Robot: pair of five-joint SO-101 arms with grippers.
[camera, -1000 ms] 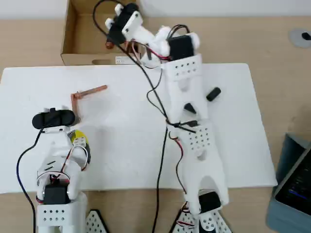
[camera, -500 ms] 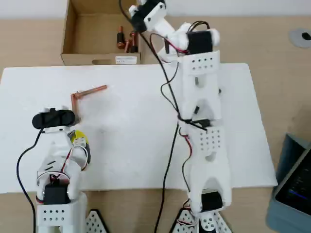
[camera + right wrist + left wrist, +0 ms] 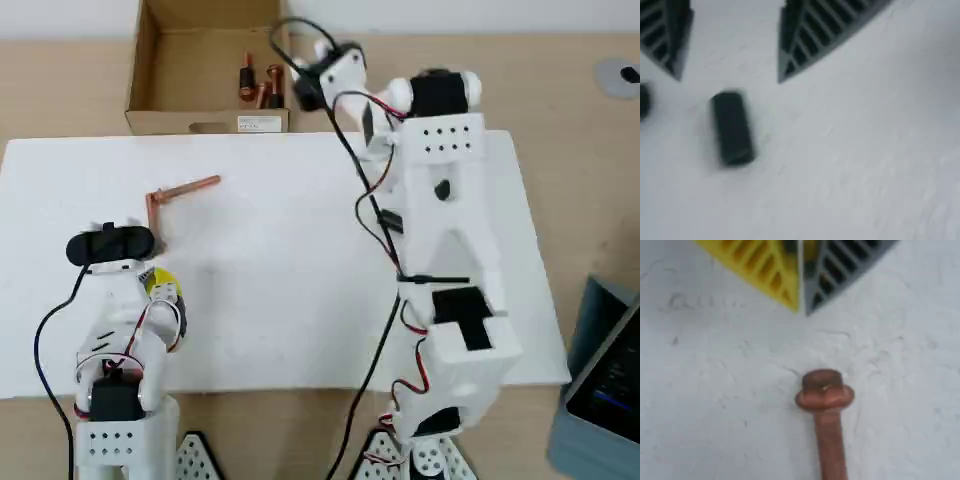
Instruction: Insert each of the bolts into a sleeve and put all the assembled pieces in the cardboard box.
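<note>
Two copper bolts lie in an L on the white mat (image 3: 260, 300): one slanted (image 3: 190, 187), one upright (image 3: 154, 215). My left gripper (image 3: 140, 245) stands over the near end of the upright bolt. In the left wrist view its yellow and grey fingertips (image 3: 802, 305) meet, shut on nothing, just short of the bolt head (image 3: 825, 390). The cardboard box (image 3: 135, 70) holds assembled copper-and-black pieces (image 3: 258, 85). My right gripper (image 3: 318, 80) hangs by the box's right wall. It is open (image 3: 730, 75), and a black sleeve (image 3: 732, 127) lies on the mat past its fingertips.
The right arm (image 3: 440, 250) stretches over the right half of the mat. A grey device (image 3: 600, 380) sits off the mat at the right edge. A small grey round object (image 3: 620, 75) lies at the far right corner.
The right gripper was over the box with a copper piece; that piece now lies in the box, and the arm has swung right, away from it. The left arm has kept still.
</note>
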